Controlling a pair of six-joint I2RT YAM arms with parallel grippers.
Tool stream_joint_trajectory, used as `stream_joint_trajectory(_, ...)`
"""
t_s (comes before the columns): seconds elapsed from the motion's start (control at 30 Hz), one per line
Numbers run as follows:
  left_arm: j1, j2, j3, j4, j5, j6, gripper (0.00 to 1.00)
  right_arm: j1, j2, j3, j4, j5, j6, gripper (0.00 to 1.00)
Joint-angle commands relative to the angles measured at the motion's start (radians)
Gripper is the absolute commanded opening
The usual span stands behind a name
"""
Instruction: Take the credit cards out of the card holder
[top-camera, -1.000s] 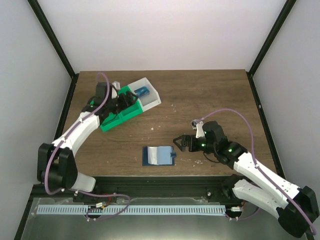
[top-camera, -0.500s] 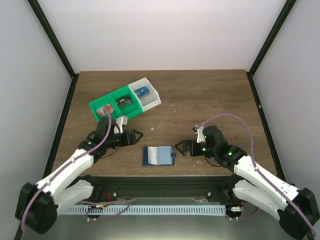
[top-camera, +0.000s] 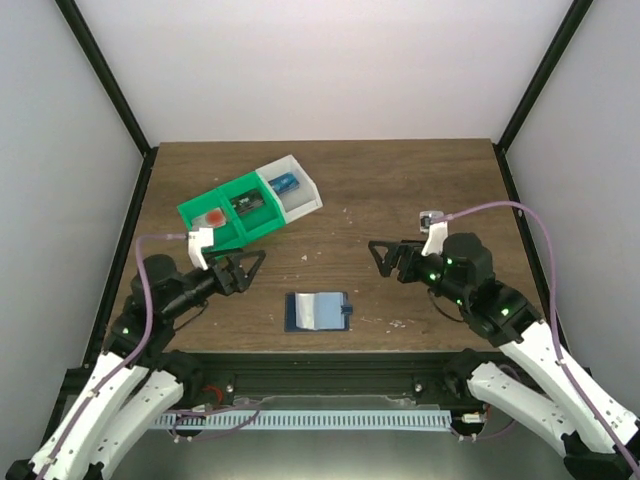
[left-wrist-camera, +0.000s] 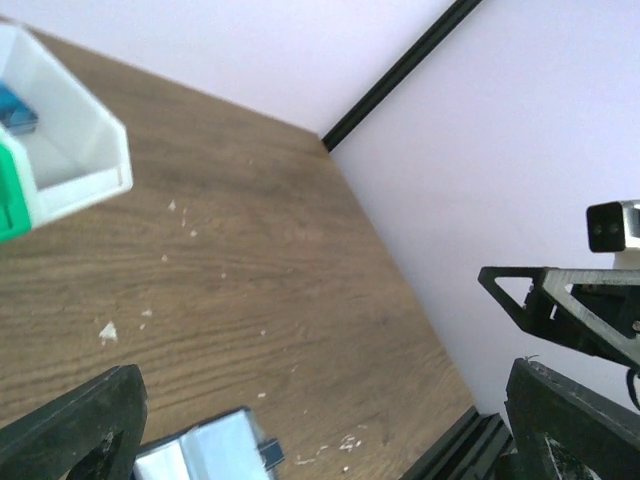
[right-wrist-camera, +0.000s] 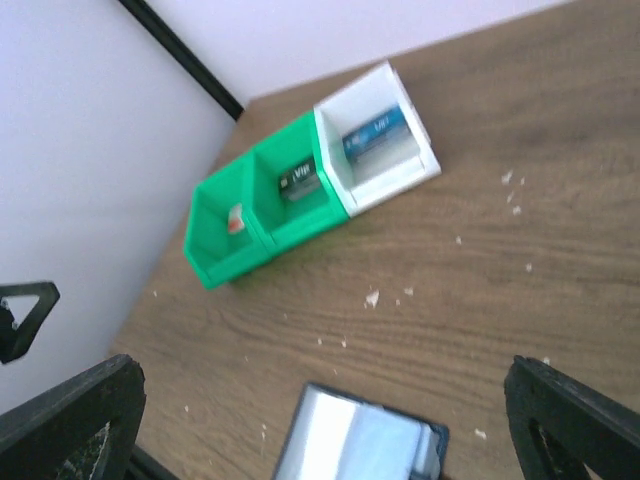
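Top external view: card holder (top-camera: 317, 311) lies open at lower centre, left gripper (top-camera: 252, 272) and right gripper (top-camera: 380, 260) flanking it, jaws spread, empty; cards (top-camera: 284, 182) sit in green and white trays (top-camera: 262, 226) upper left, so task looks done.

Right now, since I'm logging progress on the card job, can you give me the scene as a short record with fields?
card holder: lying open, pale inside up, on the table near its front edge
white tray: holds a blue card
green tray: dark card in the compartment beside the white tray; reddish item in the outer one
left pincer: open, empty, left of the card holder
right pincer: open, empty, right of the card holder
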Motion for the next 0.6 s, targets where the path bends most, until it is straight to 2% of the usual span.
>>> stream_joint_trajectory(0.0,-0.002,-0.048,0.078,-0.046,-0.018,0.026,1.00,-0.003,-0.027,0.082,-0.039,0.086,-0.009,1.00)
stream_joint_trajectory(0.17,-0.002,-0.076,0.113,-0.045,-0.019,0.059,1.00,-0.003,-0.042,0.088,-0.051,0.098,0.015,1.00)
stream_joint_trajectory(0.37,-0.002,-0.076,0.091,0.021,0.085,0.029,1.00,-0.003,-0.067,0.054,-0.033,0.030,0.078,1.00)
stream_joint_trajectory(0.57,-0.002,-0.079,0.071,0.048,0.110,0.019,1.00,-0.003,-0.076,0.056,-0.033,0.018,0.090,1.00)
